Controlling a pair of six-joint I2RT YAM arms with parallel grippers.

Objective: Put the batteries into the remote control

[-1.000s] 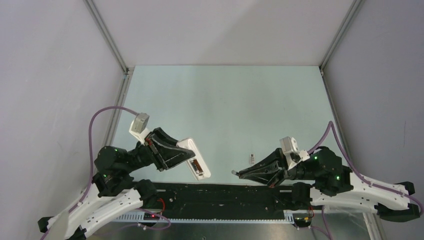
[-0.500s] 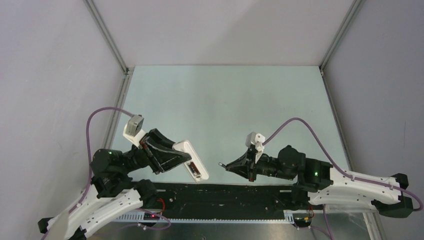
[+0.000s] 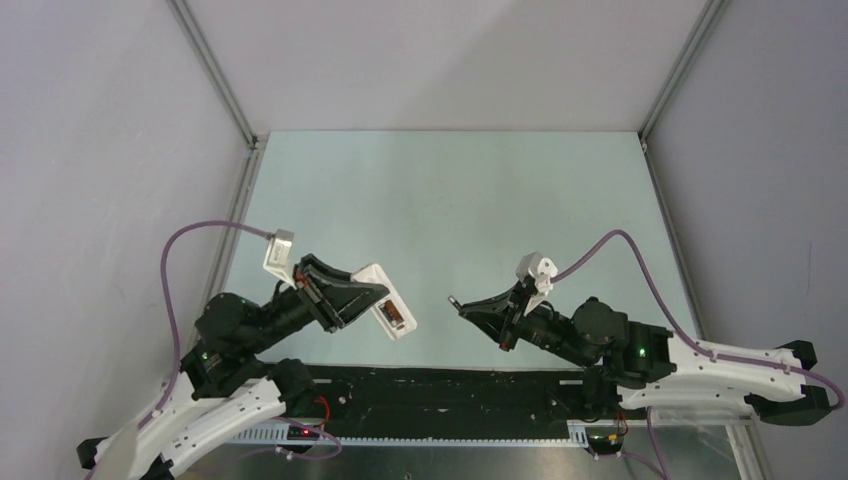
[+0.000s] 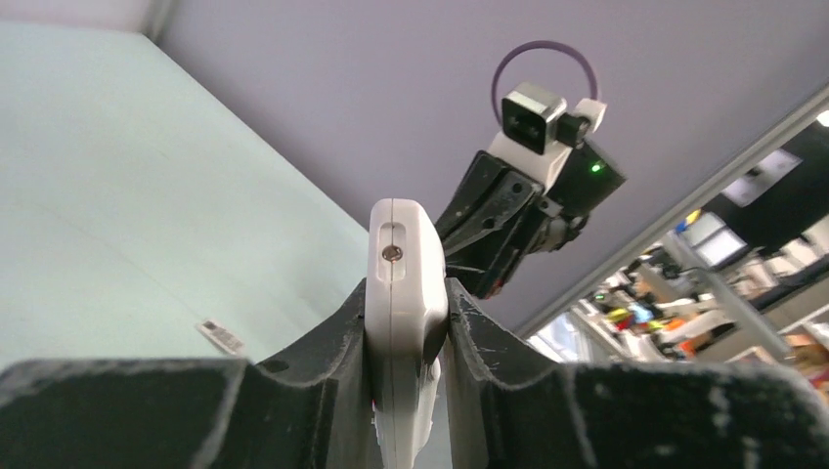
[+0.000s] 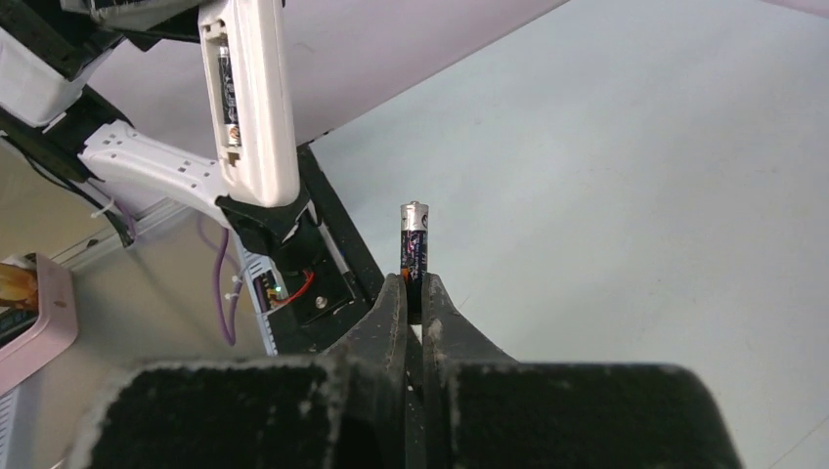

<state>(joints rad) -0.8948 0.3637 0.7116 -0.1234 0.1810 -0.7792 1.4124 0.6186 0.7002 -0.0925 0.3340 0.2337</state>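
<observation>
Since a second ago the right gripper (image 3: pixel 458 302) has come down, still clear of the table (image 3: pixel 450 200), carrying a battery (image 5: pixel 413 242) toward the remote control (image 3: pixel 388 306), which the left gripper (image 3: pixel 372 300) is holding up. Insertion is nearing, not yet begun. The right jaws are clenching the battery's lower end, aiming it leftward. The left jaws are clamping the remote control's edges, presenting its open compartment (image 5: pixel 227 88) with the two still apart.

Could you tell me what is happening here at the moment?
The left end effector holds the remote control up off the table, its open back showing one battery already inside. The right end effector pinches a second battery by one end, in the air, apart from the remote.
</observation>
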